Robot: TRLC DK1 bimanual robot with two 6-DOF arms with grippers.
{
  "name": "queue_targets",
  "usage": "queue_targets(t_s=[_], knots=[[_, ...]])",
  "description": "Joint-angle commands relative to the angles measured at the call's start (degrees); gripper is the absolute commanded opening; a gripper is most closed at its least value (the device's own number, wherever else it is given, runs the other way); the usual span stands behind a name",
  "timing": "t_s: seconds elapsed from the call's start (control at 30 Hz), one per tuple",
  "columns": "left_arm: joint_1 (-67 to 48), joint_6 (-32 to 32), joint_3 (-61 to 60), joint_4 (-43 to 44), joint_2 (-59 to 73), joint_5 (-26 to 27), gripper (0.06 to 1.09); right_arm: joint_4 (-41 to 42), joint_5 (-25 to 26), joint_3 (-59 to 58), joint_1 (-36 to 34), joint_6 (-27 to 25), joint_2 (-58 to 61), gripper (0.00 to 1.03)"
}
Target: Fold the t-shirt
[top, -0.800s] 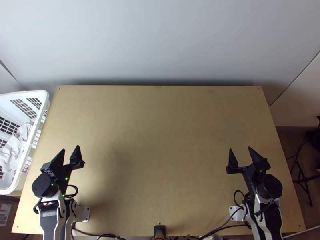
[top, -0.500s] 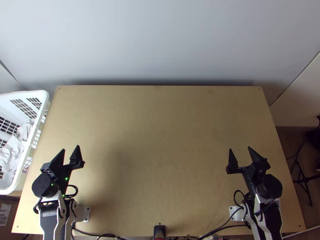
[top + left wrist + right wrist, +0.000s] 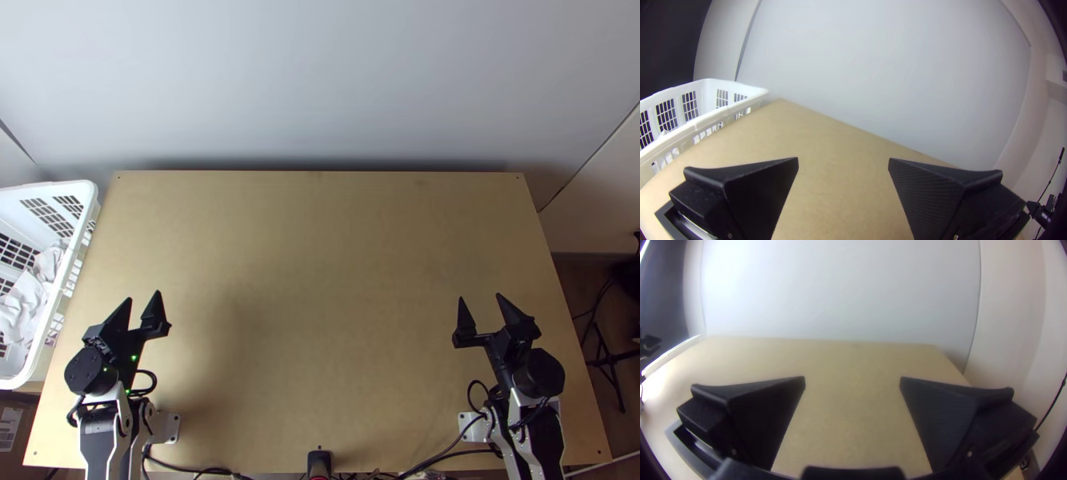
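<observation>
In the top view my left gripper [image 3: 142, 296] stands open over the table's near left part, with nothing between its fingers. The left wrist view has the same gripper [image 3: 843, 161], its two fingers wide apart. My right gripper [image 3: 478, 298] is open and unladen above the near right part of the table; in the right wrist view that gripper [image 3: 852, 379] frames bare wood. Bunched white cloth [image 3: 22, 308] lies in the basket at the left; whether it is a t-shirt I cannot tell.
A white plastic basket [image 3: 90, 210] stands along the left edge of the wooden table [image 3: 320, 264]. Black cables [image 3: 448, 454] run by the near edge, where a small black device [image 3: 319, 462] sits between the arm bases. A pale wall rises behind the far edge.
My left gripper has shifted very slightly to the right. The right arm and the cloth in the basket have kept still.
</observation>
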Motion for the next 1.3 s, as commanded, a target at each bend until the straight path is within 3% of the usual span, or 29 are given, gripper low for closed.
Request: queue_targets(t_s=[0.0, 0.47, 0.63, 0.77, 0.9, 1.27], knots=[[-2.9, -0.2, 0.0, -0.1, -0.1, 0.0, 1.04, 0.0, -0.1, 0.1, 0.2, 0.0, 0.0, 0.99], [-4.5, 0.5, 0.0, 0.1, -0.1, -0.5, 1.04, 0.2, -0.1, 0.1, -0.6, -0.2, 0.0, 0.99], [-0.6, 1.0, 0.1, 1.2, -0.1, -1.1, 1.04, 0.2, -0.1, 0.0, -5.4, -2.4, 0.0, 0.99], [1.6, 7.0, 0.1, 2.3, -0.1, -1.0, 1.04, 1.2, -0.1, 0.1, -9.8, -2.4, -0.1, 0.99], [4.0, 5.8, 0.3, 2.5, -0.1, -3.3, 1.04, 2.8, -0.1, 0.3, -9.6, -3.0, -0.2, 0.99], [5.4, 4.4, 0.3, 5.5, 0.0, -2.7, 1.04, 8.3, -0.2, 1.4, -7.6, -3.1, 0.2, 0.99]])
